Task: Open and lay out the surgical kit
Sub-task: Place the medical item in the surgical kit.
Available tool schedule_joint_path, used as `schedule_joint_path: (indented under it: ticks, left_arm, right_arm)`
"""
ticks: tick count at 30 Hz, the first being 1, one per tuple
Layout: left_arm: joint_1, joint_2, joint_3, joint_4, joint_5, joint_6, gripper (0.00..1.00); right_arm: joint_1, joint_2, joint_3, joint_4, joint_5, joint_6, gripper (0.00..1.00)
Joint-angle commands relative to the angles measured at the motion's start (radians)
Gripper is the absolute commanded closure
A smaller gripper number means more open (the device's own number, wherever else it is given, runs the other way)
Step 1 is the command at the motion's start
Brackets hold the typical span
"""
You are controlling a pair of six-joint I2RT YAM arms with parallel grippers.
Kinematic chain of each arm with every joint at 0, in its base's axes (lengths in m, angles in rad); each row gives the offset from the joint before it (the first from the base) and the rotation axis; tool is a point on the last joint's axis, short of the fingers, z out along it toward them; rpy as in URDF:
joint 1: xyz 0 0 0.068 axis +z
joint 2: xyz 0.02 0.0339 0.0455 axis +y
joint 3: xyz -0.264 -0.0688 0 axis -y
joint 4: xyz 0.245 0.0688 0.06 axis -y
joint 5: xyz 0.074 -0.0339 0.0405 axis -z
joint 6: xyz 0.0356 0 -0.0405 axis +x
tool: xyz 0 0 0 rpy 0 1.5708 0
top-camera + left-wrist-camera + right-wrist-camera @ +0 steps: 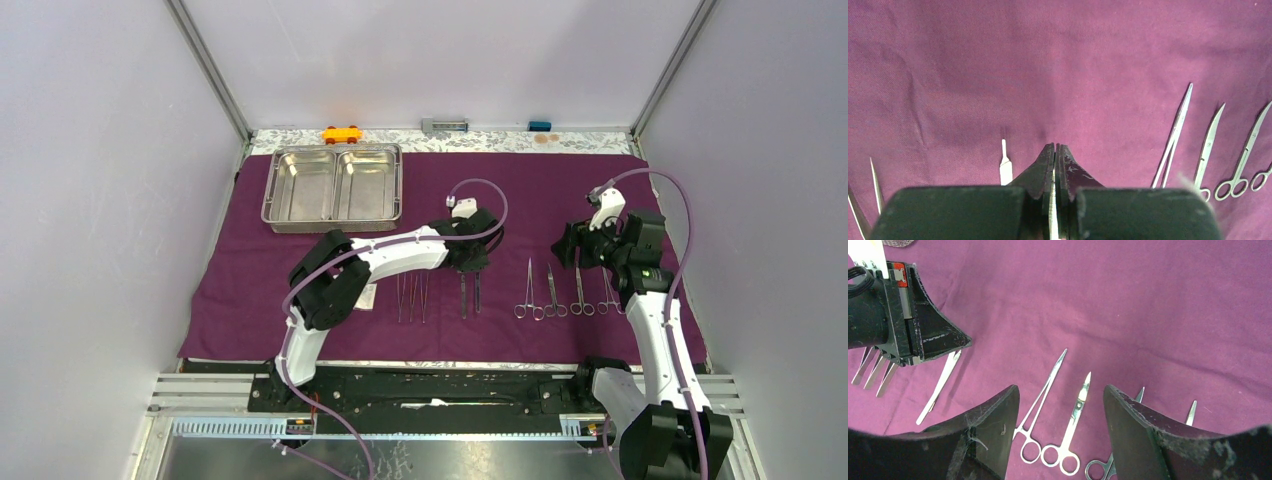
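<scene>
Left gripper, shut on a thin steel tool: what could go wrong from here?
The thin steel tool pinched by the left gripper could land crooked or on the flat instrument lying just beside it. The open right gripper hangs over the ring-handled instruments; dropping lower might knock that row askew.

Table with a pale floral-patterned top (500,141) is showing only as a strip along the far edge. Dark purple cloth wrap (520,195) is lying spread flat, covering the rest. Sitting on the bare strip, well apart: small orange toy car (341,133), small grey rectangular item (445,126), small blue block (540,126). On the cloth, shiny two-compartment steel tray (268,200) is resting far left; row of thin steel instruments (527,285) is lying nearer the front.
</scene>
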Motion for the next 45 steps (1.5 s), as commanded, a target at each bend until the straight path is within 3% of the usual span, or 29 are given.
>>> schedule_joint_path:
  ticks: [1, 45]
  left_arm:
    - [0.001, 0.009, 0.030, 0.009, -0.051, 0.001, 1.00]
    - [-0.009, 0.019, -0.067, 0.085, -0.059, 0.028, 0.98]
  right_arm:
    - [-0.005, -0.019, -0.002, 0.021, -0.035, -0.019, 0.30]
    - [-0.006, -0.036, -0.013, 0.020, -0.072, -0.017, 0.30]
